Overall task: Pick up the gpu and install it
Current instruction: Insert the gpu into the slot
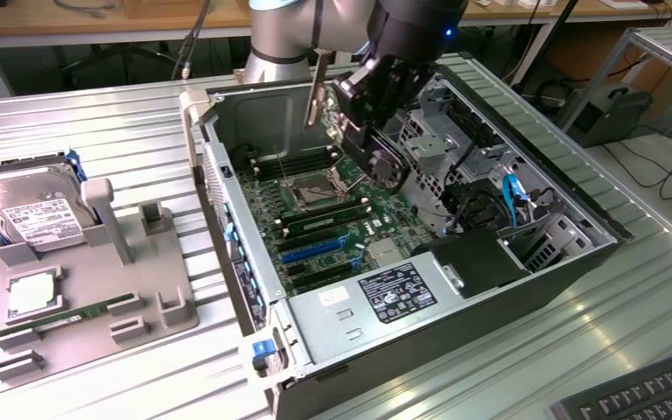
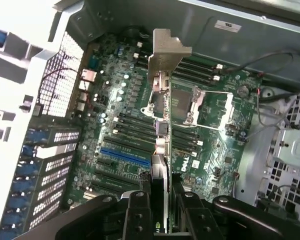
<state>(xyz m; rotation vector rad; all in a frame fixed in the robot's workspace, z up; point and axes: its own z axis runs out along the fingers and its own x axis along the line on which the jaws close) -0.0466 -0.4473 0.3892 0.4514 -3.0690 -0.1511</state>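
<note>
While it hangs over the green motherboard (image 2: 122, 107), black gripper (image 2: 160, 200) clamped on thin flat gpu (image 2: 161, 135) — silver bracket (image 2: 166, 52) edge-on

Bright, even overhead light, so the ribbed metal table (image 1: 80, 122) has basically no hard shadows. Inside the computer case (image 1: 581, 254) it's dimmer, with soft shade on the motherboard (image 1: 348, 223) right under the gripper (image 1: 353, 127). On the wrist view, everything past the rear panel (image 2: 50, 65) blows out white and smeary. The gpu (image 2: 165, 55) bracket catches light, and the gripper's fingers (image 2: 137, 210) look dark and soft.
</note>
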